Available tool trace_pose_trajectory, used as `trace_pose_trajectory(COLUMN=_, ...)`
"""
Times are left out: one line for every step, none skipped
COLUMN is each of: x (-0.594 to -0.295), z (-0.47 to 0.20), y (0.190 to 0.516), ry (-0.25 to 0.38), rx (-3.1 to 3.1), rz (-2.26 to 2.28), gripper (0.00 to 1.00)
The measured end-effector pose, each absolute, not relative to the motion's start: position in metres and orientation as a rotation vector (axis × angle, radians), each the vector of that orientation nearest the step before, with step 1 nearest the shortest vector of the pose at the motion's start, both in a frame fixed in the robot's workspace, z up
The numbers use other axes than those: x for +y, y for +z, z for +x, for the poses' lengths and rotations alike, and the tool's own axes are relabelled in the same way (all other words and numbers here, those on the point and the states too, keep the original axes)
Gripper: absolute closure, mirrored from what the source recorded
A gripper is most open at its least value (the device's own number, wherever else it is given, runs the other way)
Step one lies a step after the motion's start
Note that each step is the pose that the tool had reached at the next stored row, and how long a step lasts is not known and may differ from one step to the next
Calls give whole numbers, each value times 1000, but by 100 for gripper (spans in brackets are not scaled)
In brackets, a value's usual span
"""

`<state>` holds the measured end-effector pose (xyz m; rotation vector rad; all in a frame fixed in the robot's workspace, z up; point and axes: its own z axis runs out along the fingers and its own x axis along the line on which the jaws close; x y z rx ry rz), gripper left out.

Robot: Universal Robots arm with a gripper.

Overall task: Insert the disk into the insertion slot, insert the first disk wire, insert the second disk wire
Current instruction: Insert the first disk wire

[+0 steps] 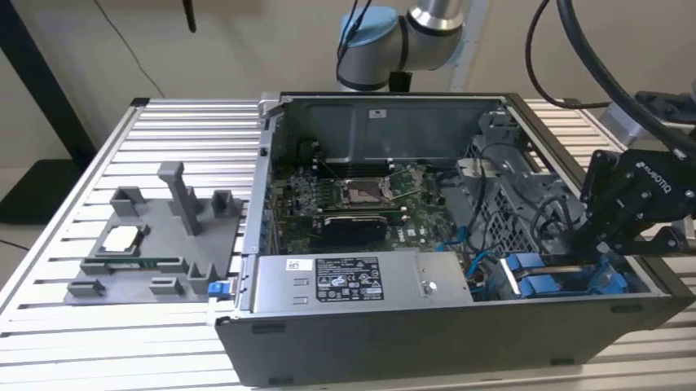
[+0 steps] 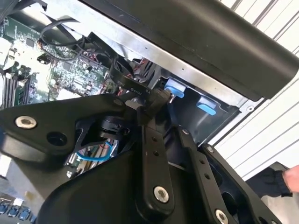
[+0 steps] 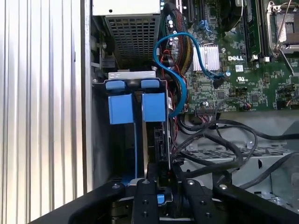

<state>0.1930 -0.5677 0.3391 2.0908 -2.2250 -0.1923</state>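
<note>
The disk stands on edge in the insertion slot, beside a blue tab, at the near corner of the open computer case on the exterior view's right. My black gripper reaches down into that bay. In the first wrist view my gripper closes on a black cable's connector by the disk's near end, with a bit of blue between the fingers. A second blue tab sits over the dark neighbouring bay. A blue wire loops from the motherboard toward the disk. Black wires lie beside it. The gripper tips sit among black cables.
The grey power-supply box fills the case's near side beside the bay. The motherboard lies behind it. A grey fixture holding small parts rests on the slatted table at the exterior view's left.
</note>
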Motion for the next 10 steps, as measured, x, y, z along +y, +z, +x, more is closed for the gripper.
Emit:
trace_pose_trajectory(x=-568, z=193, y=342, ry=-192, rx=-2225, rz=2091, gripper=73)
trace_pose_trajectory(x=-568, z=193, y=345, ry=-192, rx=-2225, rz=2090, gripper=73)
trace_pose_trajectory(x=-568, z=193, y=348, ry=-192, rx=-2225, rz=2090, gripper=73)
trace_pose_trajectory(x=-568, z=193, y=351, ry=-192, rx=-2225, rz=2090, gripper=73)
trace_pose_trajectory(x=-568, z=193, y=354, ry=-192, rx=-2225, rz=2090, gripper=73)
trace_pose_trajectory(x=-568, z=193, y=357, ry=-192, rx=-2225, rz=2090, gripper=73)
trace_pose_trajectory(x=-568, z=193, y=360, ry=-192, rx=-2225, rz=2090, gripper=73)
trace_pose_trajectory(x=-568, z=193, y=363, ry=-192, rx=-2225, rz=2090, gripper=73)
trace_pose_trajectory(x=-568, z=193, y=366, ry=-192, rx=-2225, rz=2090, gripper=73)
trace_pose_trajectory(x=-568, z=193, y=369, ry=-192, rx=-2225, rz=2090, gripper=73)
